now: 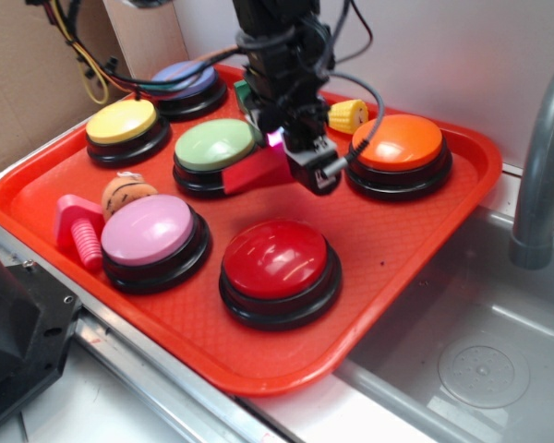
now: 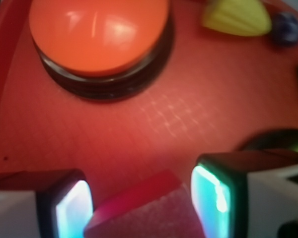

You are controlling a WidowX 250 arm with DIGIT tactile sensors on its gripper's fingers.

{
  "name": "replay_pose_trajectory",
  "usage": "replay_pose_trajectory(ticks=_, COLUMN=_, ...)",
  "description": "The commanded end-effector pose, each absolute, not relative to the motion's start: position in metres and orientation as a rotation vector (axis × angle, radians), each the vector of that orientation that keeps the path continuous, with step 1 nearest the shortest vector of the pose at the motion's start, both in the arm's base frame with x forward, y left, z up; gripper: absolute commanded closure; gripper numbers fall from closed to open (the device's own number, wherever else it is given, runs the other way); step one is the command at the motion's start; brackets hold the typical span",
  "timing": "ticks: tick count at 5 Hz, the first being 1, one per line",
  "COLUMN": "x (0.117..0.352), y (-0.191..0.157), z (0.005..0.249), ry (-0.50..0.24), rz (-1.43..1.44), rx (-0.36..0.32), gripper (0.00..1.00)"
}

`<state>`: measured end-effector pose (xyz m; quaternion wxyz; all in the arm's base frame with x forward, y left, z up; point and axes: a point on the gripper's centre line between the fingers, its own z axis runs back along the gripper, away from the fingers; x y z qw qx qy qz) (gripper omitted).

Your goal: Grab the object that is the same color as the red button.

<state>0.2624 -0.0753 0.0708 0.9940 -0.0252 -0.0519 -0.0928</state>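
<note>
Above the tray [image 1: 415, 277], the downward-angled pincer [image 2: 141, 208] pinches the red wedge [image 2: 149, 213] between orange and green buttons.

Tray [image 1: 425, 277] beside sink [image 1: 499, 351], six buttons on tray, wedge block [image 1: 255, 173] between gripper [image 1: 291, 157] jaws, centre-rear.

A toy-kitchen test bench in a robot lab is suggested. A steel sink basin [image 1: 480, 360] with a grey faucet [image 1: 540, 175] is seen at the right, a cardboard panel [image 1: 28, 83] and loose cables [image 1: 83, 55] at the back left, and a red tray [image 1: 258, 360] beside the sink.
</note>
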Motion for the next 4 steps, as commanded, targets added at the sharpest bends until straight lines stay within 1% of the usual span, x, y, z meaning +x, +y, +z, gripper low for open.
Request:
replay_pose_trajectory(ticks=1, x=0.245, y=-0.03, z=0.147, ry=-0.205, rz=-0.001, rx=-0.011, gripper=1.0)
replay_pose_trajectory(ticks=2, x=0.229, y=-0.009, z=0.161, ry=-0.214, rz=0.066, rx=0.002, gripper=1.0)
replay_pose_trajectory(ticks=3, x=0.216, y=0.002, z=0.166, ry=-0.222, rz=0.111, rx=0.009, gripper=1.0)
replay_pose_trajectory(ticks=4, x=0.211, y=-0.001, z=0.171, ry=-0.181, rz=0.122, rx=0.024, gripper=1.0)
